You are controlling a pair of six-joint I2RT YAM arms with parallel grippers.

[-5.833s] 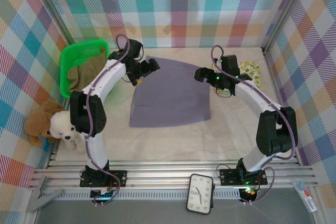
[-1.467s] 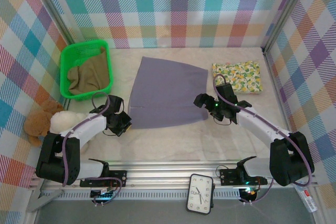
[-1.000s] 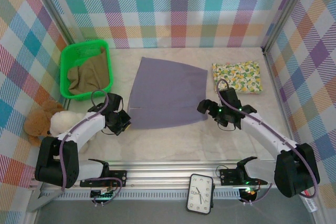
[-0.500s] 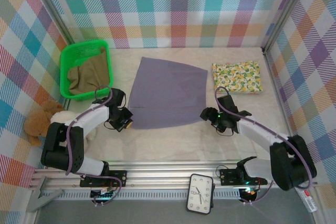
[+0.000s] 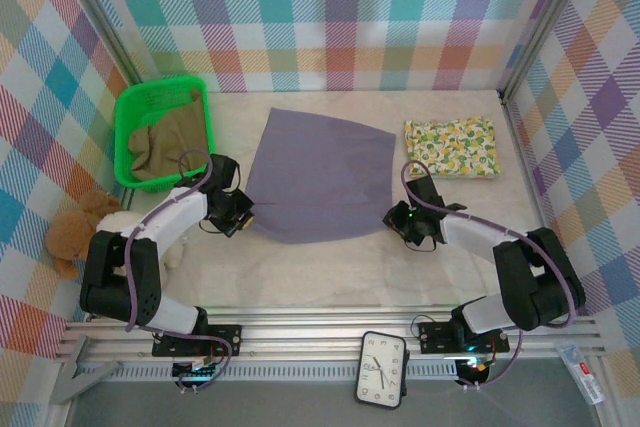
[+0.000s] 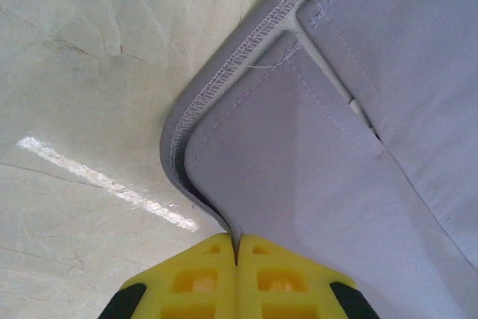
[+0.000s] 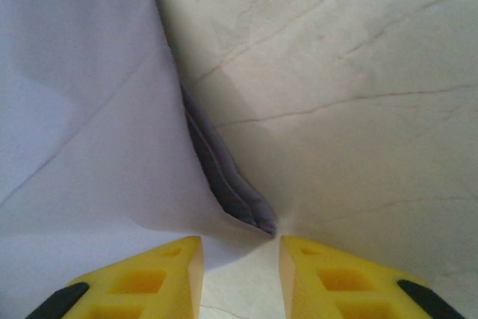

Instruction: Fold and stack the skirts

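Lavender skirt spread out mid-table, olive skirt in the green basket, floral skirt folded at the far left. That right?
One thing is off: the folded floral skirt lies at the far right, not the far left, as the top external view shows. The rest holds: the lavender skirt is spread out in the middle, and the olive skirt sits in the green basket.

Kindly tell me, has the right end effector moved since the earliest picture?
Yes: the right end effector came nearward, away from the floral skirt, to the grey skirt's corner.
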